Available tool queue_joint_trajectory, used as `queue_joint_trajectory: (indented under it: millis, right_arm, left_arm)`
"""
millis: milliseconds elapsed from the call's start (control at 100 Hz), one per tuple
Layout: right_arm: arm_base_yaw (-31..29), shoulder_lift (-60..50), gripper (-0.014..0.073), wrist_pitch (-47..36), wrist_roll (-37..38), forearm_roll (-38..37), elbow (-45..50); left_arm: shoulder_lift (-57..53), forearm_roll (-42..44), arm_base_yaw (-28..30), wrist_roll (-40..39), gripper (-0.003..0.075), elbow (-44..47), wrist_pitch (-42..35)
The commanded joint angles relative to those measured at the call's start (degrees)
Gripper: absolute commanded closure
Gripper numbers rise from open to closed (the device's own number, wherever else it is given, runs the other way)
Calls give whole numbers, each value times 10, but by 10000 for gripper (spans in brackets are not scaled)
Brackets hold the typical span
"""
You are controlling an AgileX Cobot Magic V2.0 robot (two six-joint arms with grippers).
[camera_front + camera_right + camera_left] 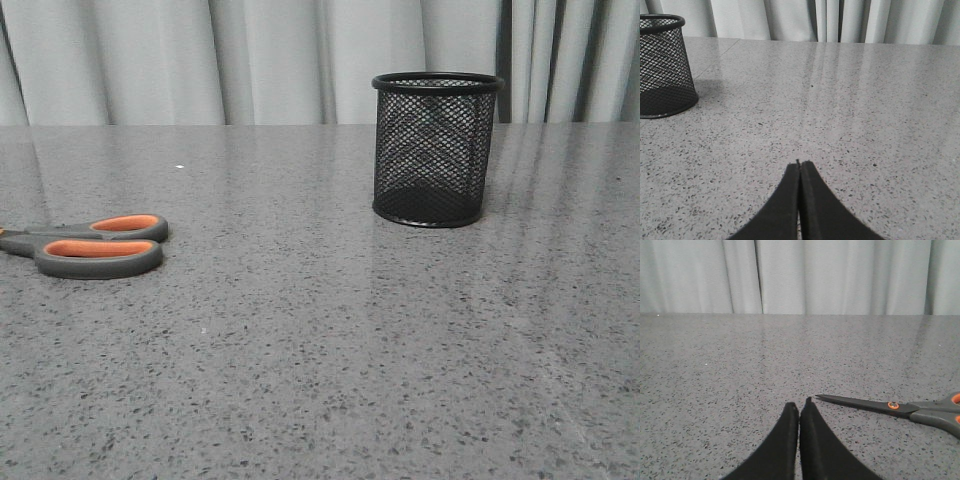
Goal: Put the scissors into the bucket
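Nothing is getting done yet: the scissors (95, 244) are lying flat on the table (330, 350), well apart from the bucket (435, 150), while both grippers, left (799, 412) and right (799, 170), are sitting with jaws together, holding nothing.

1. A grey speckled stone-look table (330, 380) fills the near and middle ground, its polished top running to a straight far edge.
2. Pale grey-white curtains (250, 55) hang in vertical folds behind.
3. Soft light streaks glossy reflections across the right side.
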Motion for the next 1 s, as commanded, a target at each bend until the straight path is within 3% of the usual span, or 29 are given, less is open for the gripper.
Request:
queue_joint_trajectory:
  millis: [0, 510, 840, 990]
  right_arm:
    - [-4, -14, 666, -59, 0, -7, 11]
    - [-4, -14, 666, -94, 0, 19, 10]
    - [-4, -14, 666, -119, 0, 145, 10]
    - [-4, -14, 666, -126, 0, 261, 10]
  left_arm:
    - [-14, -5, 0, -6, 741, 16, -44]
    - [-14, -14, 0, -6, 741, 16, -49]
    - [-14, -198, 0, -6, 741, 16, -62]
    - [-14, -270, 0, -6, 741, 16, -72]
